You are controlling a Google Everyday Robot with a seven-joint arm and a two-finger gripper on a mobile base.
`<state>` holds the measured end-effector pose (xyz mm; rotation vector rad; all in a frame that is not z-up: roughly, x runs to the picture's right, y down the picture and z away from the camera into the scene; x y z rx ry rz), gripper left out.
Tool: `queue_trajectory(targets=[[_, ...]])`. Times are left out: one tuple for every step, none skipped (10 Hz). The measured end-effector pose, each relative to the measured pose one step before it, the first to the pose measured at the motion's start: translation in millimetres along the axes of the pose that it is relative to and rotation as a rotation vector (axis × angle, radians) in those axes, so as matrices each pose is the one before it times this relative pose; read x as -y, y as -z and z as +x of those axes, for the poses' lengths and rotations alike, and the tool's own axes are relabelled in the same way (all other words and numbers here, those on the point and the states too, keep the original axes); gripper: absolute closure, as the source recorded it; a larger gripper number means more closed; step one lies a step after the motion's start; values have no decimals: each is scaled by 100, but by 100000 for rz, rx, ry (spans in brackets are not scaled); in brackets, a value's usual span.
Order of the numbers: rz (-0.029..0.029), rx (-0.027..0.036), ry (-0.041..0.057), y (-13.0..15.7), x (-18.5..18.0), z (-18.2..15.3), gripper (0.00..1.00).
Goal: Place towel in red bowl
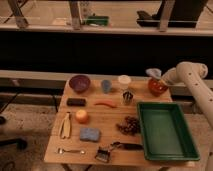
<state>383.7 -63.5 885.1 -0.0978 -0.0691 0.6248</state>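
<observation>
One wooden table, rectangular and of pale plank, is recorded, with items spread over its top.

Two bowls are counted: one purple bowl, round and matt, at the rear left, and one red bowl, round and glossy, at the rear right corner. Three cups are counted between them: one blue cup, one white cup and one small metal cup with a shiny wall.

One each is noted of the following: a dark block, flat and oblong; a carrot, thin and orange; a round orange fruit; a banana, pale and curved; a blue sponge, soft-edged and rectangular; a metal spoon; a bunch of dark grapes; a brush with a black handle. One green tray, rectangular and plastic with a raised rim, is set at the right of the table.

A pale part of the gripper is seen directly over the rear rim of the red bowl. One white arm, smooth and tubular, is reached in from the right; the gripper is placed just above the red bowl. How far the gripper is open, and whether the towel is gripped, cannot be told
</observation>
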Motion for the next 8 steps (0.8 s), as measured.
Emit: queue_trajectory(targets=[[1456, -1292, -277, 44, 338, 295, 24], [1500, -1841, 500, -119, 174, 54, 32], [1462, -1872, 1346, -229, 82, -284, 42], [994, -1420, 969, -232, -28, -187, 51], [1496, -1395, 788, -98, 159, -22, 55], [890, -1203, -756, -24, 231, 130, 52], [889, 37, -1194, 38, 51, -106, 46], [1085, 976, -1864, 406, 173, -62, 38]])
